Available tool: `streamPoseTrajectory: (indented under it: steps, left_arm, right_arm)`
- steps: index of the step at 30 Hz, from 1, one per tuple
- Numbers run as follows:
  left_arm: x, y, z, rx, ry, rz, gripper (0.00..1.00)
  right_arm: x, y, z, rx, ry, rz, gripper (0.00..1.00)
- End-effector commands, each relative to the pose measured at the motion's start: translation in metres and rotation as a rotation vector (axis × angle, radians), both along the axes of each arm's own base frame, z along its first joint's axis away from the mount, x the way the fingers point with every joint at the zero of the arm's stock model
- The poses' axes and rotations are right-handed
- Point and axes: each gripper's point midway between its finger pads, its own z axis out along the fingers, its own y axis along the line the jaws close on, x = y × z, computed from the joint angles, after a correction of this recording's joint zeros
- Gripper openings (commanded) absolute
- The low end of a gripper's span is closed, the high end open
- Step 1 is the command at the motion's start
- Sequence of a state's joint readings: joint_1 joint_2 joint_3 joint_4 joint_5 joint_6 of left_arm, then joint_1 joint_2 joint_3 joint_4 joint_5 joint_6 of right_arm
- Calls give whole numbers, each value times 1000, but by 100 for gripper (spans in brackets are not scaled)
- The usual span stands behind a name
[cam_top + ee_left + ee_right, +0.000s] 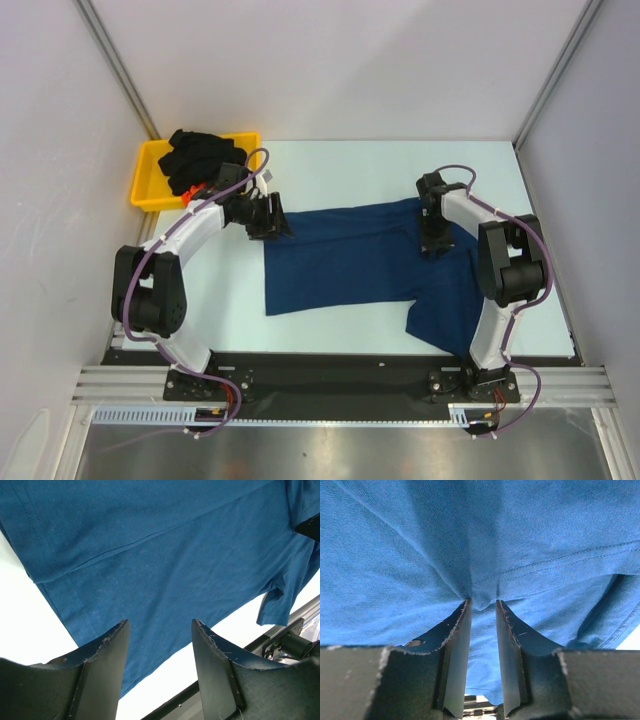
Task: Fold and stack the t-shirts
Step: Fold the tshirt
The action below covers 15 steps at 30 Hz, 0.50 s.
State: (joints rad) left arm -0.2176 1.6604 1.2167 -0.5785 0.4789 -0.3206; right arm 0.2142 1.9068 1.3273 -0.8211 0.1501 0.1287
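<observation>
While right jaws straddle its fold, the navy t-shirt [340, 262] lies creased; left jaws gape.

- The table [340, 170] lies bare behind the blue shirt [340, 265], between the left gripper [272, 224] and the right gripper [433, 246]: room to pass there.
- The far left corner is blocked by the tray [147, 172], heaped with black shirts [200, 155].
- Near left, there is bare table in front of the blue shirt.
- The right side is tight: cloth spread out, the wall [590, 200] near.
</observation>
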Motion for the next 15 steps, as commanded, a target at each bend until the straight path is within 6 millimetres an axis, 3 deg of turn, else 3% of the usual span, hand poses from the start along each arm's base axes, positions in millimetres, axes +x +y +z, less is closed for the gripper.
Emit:
streamPoseTrajectory:
  steps: [1, 15]
  left_arm:
    - [1, -6, 17, -29, -58, -37, 59]
    - [4, -5, 18, -40, -56, -26, 59]
  right_arm:
    - [2, 1, 4, 0, -10, 12, 31]
    - [0, 4, 5, 7, -5, 18, 35]
